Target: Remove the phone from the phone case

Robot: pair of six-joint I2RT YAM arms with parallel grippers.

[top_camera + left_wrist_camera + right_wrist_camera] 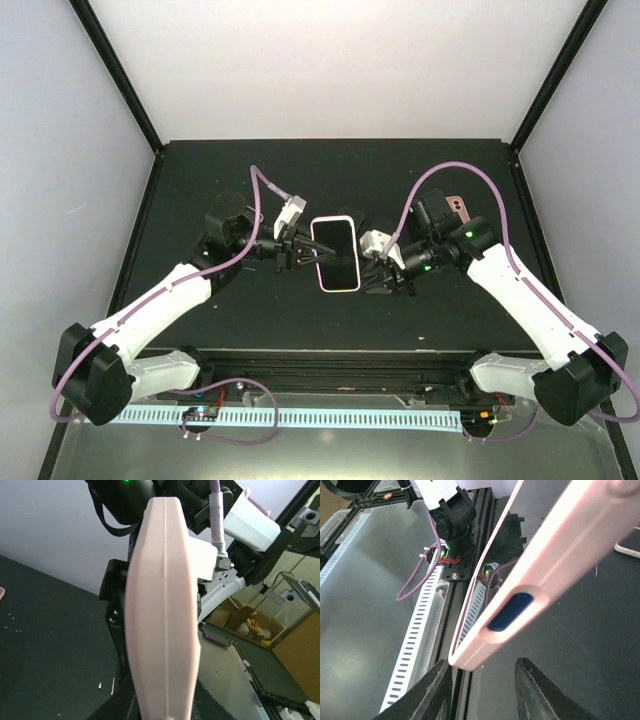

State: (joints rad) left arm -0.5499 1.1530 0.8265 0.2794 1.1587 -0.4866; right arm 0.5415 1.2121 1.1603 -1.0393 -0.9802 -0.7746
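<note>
The phone (335, 254), black screen facing up, sits in its pale pink phone case (347, 288) and is held in the air over the middle of the mat. My left gripper (300, 250) is shut on the case's left long edge. In the left wrist view that pink edge (162, 620) fills the centre and hides the left gripper (165, 710). My right gripper (378, 262) stands open at the case's right side. In the right wrist view the case's corner (470, 655) hangs just above the right gripper (481, 664), close to the left finger (437, 680), and a blue side button (510, 611) shows through a cut-out.
A small pinkish object (458, 205) lies on the black mat (200, 170) behind the right arm. A slotted white rail (300, 415) runs along the near edge by the arm bases. White walls stand on three sides.
</note>
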